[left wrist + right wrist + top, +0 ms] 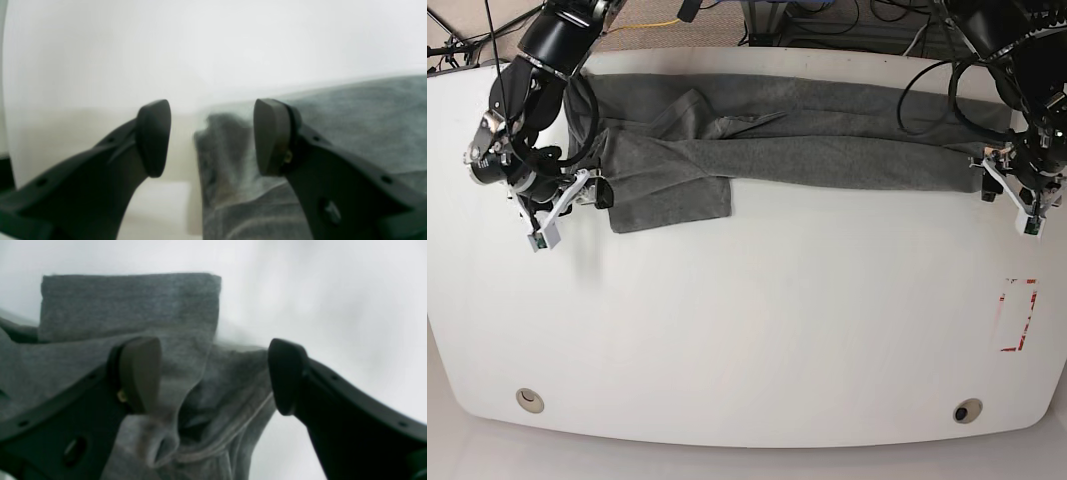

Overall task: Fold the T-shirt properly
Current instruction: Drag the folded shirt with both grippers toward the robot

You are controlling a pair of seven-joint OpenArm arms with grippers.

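1. The heather-grey cotton T-shirt (807, 140) lies as a long band across the far side of the white tabletop (757, 330), one sleeve spread at its end
2. Left hand (211, 136) and right hand (213, 376) are spread, gripping nothing
3. Judged partway: lengthwise fold done, crosswise folds remain

White table (757, 340) with red marking (1017, 315), cables (827, 20) behind it

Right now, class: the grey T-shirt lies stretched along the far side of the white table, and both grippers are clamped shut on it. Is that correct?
Not quite. The T-shirt does lie along the far side of the table, but neither gripper is shut. The left gripper and the right gripper both stand open, as each wrist view shows, with cloth lying loose between the jaws.
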